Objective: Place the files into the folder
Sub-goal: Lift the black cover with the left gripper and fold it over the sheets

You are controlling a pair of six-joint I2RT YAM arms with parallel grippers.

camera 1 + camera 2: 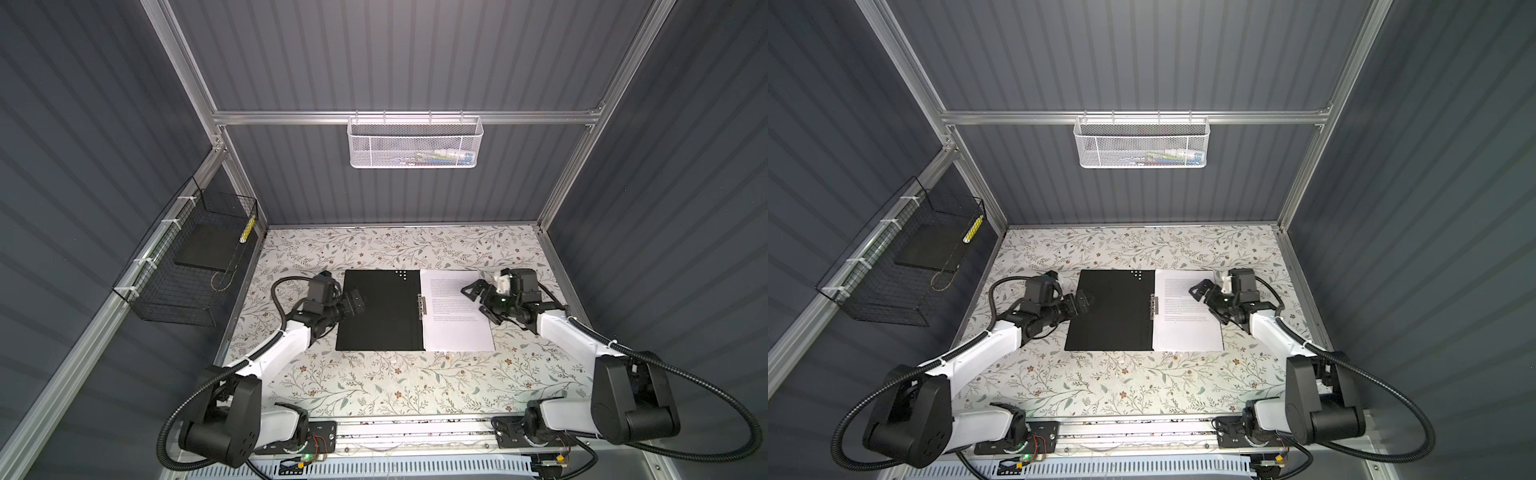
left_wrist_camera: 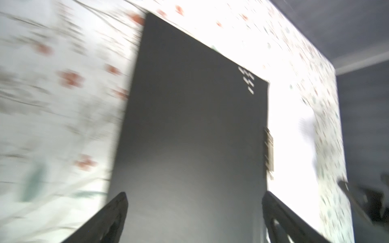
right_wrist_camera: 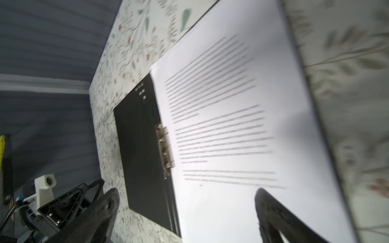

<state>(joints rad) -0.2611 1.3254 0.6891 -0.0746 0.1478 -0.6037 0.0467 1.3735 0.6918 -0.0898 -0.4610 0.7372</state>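
The folder (image 1: pixel 380 309) (image 1: pixel 1113 309) lies open and flat mid-table, black inside, with a metal clip (image 1: pixel 422 305) at its spine. The files (image 1: pixel 457 311) (image 1: pixel 1187 311), white sheets with printed text, lie on its right half. My left gripper (image 1: pixel 354 304) (image 1: pixel 1081 301) stands open over the left edge of the black cover (image 2: pixel 189 126), nothing between its fingers (image 2: pixel 194 195). My right gripper (image 1: pixel 478 303) (image 1: pixel 1204 303) stands open just above the right part of the files (image 3: pixel 231 105), holding nothing (image 3: pixel 187 192). Both wrist views are blurred.
A black wire basket (image 1: pixel 187 257) on the left wall holds a dark slab (image 1: pixel 205 245) and a yellow item. A white mesh basket (image 1: pixel 415 143) hangs on the back rail. The floral table cover (image 1: pixel 374 386) stretches in front of the folder.
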